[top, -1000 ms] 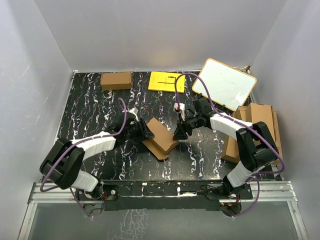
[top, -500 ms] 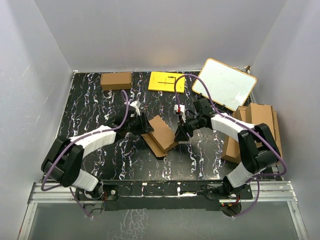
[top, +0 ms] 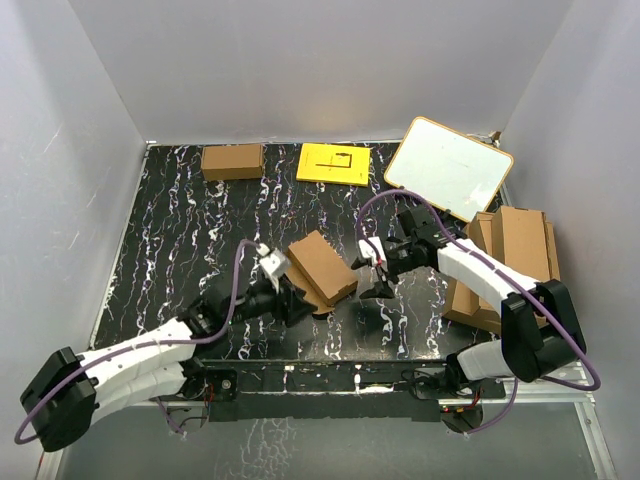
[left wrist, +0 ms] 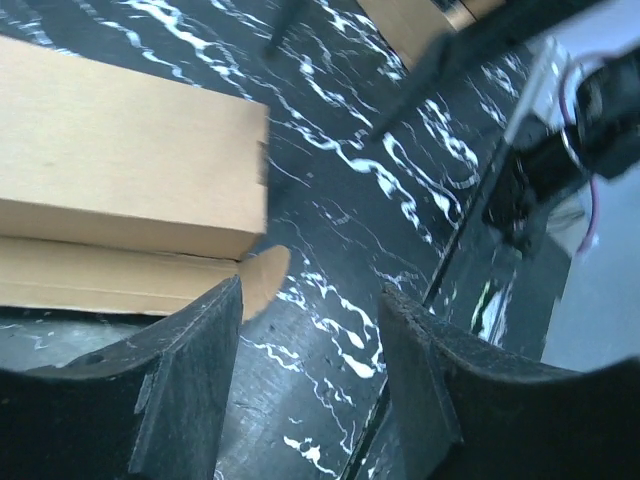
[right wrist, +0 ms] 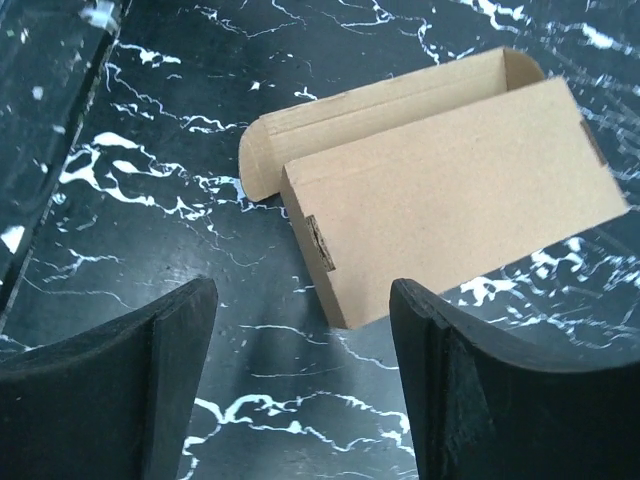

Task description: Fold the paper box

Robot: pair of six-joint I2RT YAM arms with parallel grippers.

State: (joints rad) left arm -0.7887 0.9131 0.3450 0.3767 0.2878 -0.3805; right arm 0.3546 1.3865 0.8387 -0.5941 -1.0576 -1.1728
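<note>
The paper box (top: 322, 268) lies on the black marbled table near the middle, folded into an oblong shape, its lid still open, with a rounded flap showing along its near-left side. It also shows in the left wrist view (left wrist: 120, 190) and the right wrist view (right wrist: 450, 205). My left gripper (top: 290, 300) is open and empty, just near-left of the box. My right gripper (top: 378, 278) is open and empty, a short way right of the box. Neither gripper touches the box.
A smaller brown carton (top: 232, 161) and a yellow sheet (top: 334, 163) lie at the back. A whiteboard (top: 448, 168) leans at the back right. A pile of larger cardboard sheets (top: 510, 260) lies at the right edge.
Both grippers have let go of the box and drawn back, the left arm toward the near edge, the right to the right. The box's lid is still open.
</note>
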